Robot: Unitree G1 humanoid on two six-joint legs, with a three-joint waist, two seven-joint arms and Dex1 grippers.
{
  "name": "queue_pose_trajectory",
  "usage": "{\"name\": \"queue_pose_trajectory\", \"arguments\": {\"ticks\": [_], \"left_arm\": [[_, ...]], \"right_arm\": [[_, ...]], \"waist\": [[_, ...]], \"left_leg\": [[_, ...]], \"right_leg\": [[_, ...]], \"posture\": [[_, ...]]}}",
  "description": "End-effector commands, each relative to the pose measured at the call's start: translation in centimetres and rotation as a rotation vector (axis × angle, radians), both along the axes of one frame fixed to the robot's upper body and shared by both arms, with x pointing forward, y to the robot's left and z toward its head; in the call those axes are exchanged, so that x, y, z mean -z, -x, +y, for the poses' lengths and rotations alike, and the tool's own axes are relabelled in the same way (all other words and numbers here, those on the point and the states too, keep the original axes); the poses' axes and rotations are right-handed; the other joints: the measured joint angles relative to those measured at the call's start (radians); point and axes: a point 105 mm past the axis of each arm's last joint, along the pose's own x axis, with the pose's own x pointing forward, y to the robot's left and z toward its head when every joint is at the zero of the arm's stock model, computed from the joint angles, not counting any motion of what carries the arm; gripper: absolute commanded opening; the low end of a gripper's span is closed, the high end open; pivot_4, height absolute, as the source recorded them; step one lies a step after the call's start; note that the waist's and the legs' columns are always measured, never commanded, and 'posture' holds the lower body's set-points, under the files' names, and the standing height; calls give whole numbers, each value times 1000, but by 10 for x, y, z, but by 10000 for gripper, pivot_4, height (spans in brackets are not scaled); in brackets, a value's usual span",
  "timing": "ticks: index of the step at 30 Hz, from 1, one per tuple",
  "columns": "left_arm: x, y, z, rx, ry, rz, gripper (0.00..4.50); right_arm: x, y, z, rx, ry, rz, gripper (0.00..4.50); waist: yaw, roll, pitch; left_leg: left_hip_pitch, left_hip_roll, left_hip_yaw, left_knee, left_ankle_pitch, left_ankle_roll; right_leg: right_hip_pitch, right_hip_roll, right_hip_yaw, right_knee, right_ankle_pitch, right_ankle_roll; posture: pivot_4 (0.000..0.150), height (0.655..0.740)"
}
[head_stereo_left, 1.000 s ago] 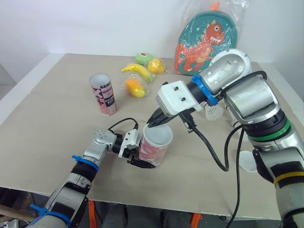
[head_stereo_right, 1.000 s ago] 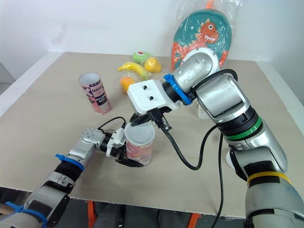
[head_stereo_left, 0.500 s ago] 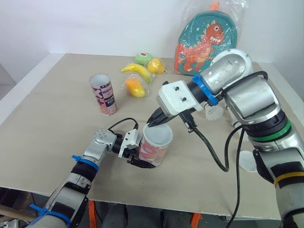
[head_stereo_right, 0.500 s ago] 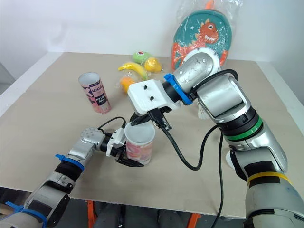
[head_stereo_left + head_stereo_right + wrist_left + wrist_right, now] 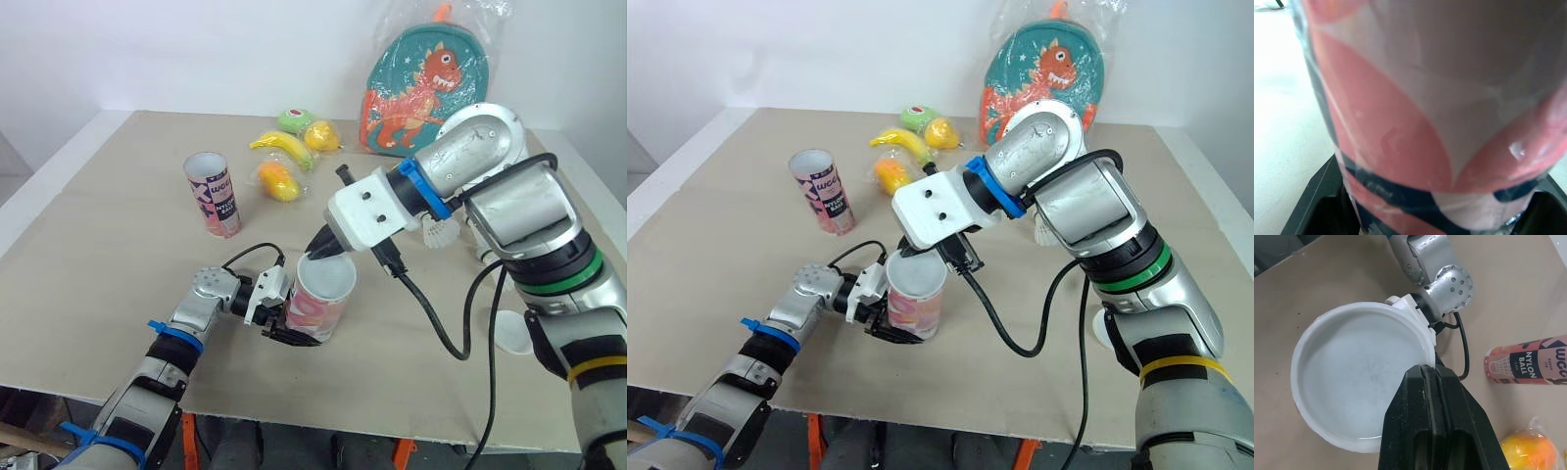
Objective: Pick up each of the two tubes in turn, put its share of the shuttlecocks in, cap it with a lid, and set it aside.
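Tan table (image 5: 118, 294): at its near edge the left gripper (image 5: 284, 323) is clamped around the base of the near tube (image 5: 321, 302), which stands upright. The right gripper (image 5: 316, 252), fingers shut and empty, presses on the rim of a white lid (image 5: 1352, 382) that sits on the tube's mouth. Capping looks to be the step in hand, and the next move calls for pressing the lid down square; farther off stand the far tube (image 5: 214, 194), open, at left and 1 shuttlecock (image 5: 442, 232) at right.
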Motion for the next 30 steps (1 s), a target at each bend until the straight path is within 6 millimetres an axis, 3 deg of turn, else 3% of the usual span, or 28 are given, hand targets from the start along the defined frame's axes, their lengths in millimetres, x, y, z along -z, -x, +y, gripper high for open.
{"name": "queue_pose_trajectory", "arguments": {"ticks": [1,6,13,20,23,26,28,30], "left_arm": [[19,-1,13,-66,-50,69,30439],[19,-1,13,-66,-50,69,30439],[18,-2,9,-67,-44,69,30439],[18,0,8,-74,-38,73,30439],[19,1,9,-74,-38,74,30439],[19,2,8,-74,-38,77,30439],[19,2,7,-72,-37,77,30439],[18,2,7,-72,-37,77,30439]], "right_arm": [[10,11,-6,-27,50,54,393],[12,13,-6,-26,52,64,393],[35,9,-4,3,52,148,393],[32,-9,6,66,-32,174,28612],[3,-19,12,113,-161,188,41207],[-21,-22,8,137,-244,232,41207],[-38,-13,-10,125,-290,288,41207],[-40,-8,-19,126,-300,313,41207]], "waist": [[0,0,0],[0,0,0],[0,-2,-1],[-1,-2,-3],[-2,-2,-3],[-2,-2,-3],[2,-3,-2],[6,-4,-1]], "left_leg": [[0,0,0,0,0,0],[0,0,0,0,0,0],[0,0,0,-1,0,0],[4,0,0,-1,0,0],[4,0,0,-1,0,0],[4,0,0,-2,0,0],[3,0,0,-3,0,0],[0,-1,-1,-3,0,0]], "right_leg": [[0,0,0,0,0,0],[0,0,0,0,0,0],[1,0,0,0,0,0],[2,0,0,0,0,-1],[3,0,0,0,0,-1],[2,0,0,0,0,-1],[1,0,0,0,0,-1],[1,0,0,0,1,-1]], "posture": [[1500,7400],[1500,7400],[1500,7400],[1500,7400],[1500,7400],[1500,7400],[1500,7400],[1500,7400]]}}
